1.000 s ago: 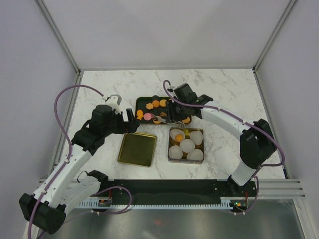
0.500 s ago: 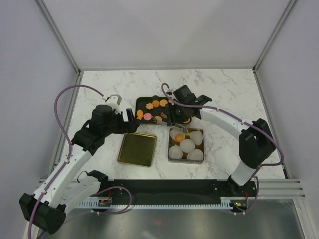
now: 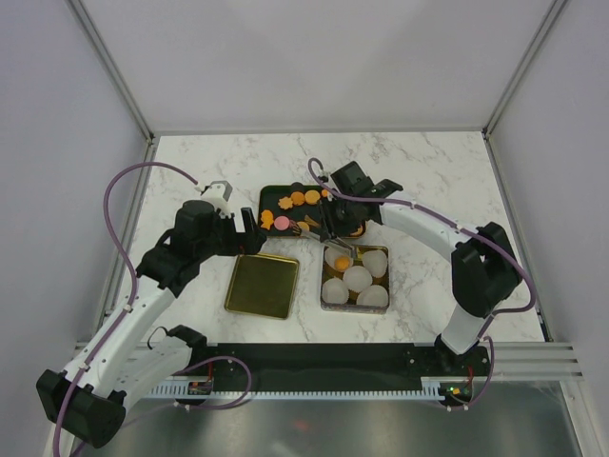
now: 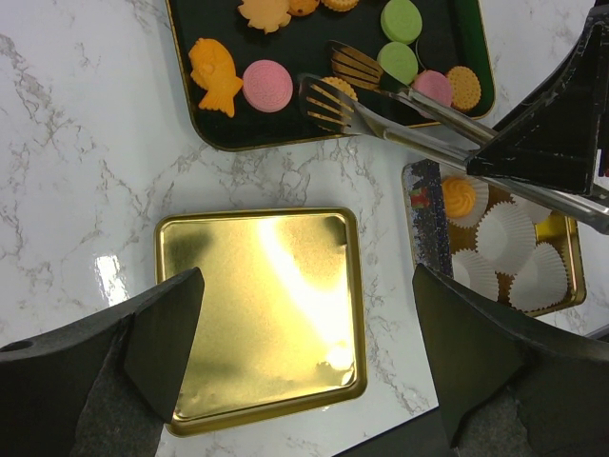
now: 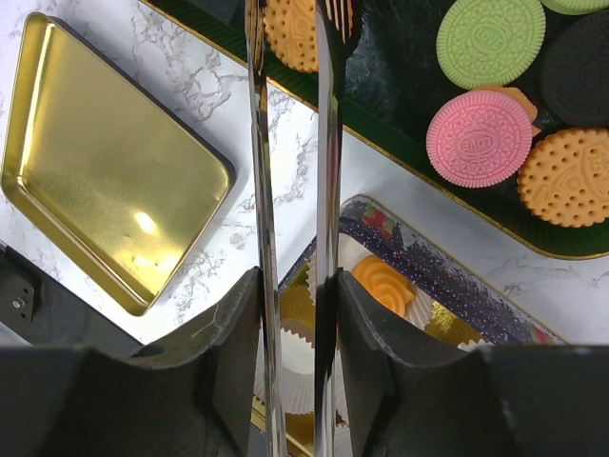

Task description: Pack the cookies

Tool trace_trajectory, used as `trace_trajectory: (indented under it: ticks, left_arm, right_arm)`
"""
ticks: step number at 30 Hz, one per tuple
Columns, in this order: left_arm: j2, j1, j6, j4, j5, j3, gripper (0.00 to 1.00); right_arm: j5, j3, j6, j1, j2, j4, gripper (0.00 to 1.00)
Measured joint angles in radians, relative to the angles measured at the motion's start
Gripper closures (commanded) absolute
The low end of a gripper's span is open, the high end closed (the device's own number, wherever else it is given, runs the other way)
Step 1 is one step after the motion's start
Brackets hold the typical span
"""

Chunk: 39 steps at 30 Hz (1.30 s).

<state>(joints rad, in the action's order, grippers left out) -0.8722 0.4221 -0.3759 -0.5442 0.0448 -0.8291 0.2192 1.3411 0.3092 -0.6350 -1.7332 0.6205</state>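
Note:
The cookies lie on a dark tray: orange, pink and green rounds, plus an orange fish. My right gripper is shut on metal tongs, whose two arms run forward between its fingers. The tong tips straddle a round orange cookie at the tray's near edge. One orange swirl cookie sits in a paper cup inside the tin. My left gripper hangs open above the gold lid, holding nothing.
The tin holds several white paper cups and stands just right of the gold lid on the marble table. The right arm reaches over the tin toward the tray. White walls enclose the table.
The right gripper has squeezed the tongs narrower and shifted their tips slightly along the tray's near edge. The left arm has not moved.

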Motion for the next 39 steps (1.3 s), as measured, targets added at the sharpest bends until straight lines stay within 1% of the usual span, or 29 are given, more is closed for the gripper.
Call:
trace_trajectory:
  ticks: [6,29,39]
  left_arm:
    - [0.000,0.000,0.000,0.000,0.000,0.000,0.00]
    - [-0.006,0.000,0.000,0.000,0.010,0.000,0.00]
    - [-0.006,0.000,0.000,0.000,0.013,0.000,0.00]
  right_arm:
    - [0.016,0.001,0.000,0.018,0.000,0.002,0.63]
    - [0.057,0.019,0.024,0.095,0.031,0.023,0.63]
    - [0.086,0.019,0.043,0.135,0.113,0.032,0.63]
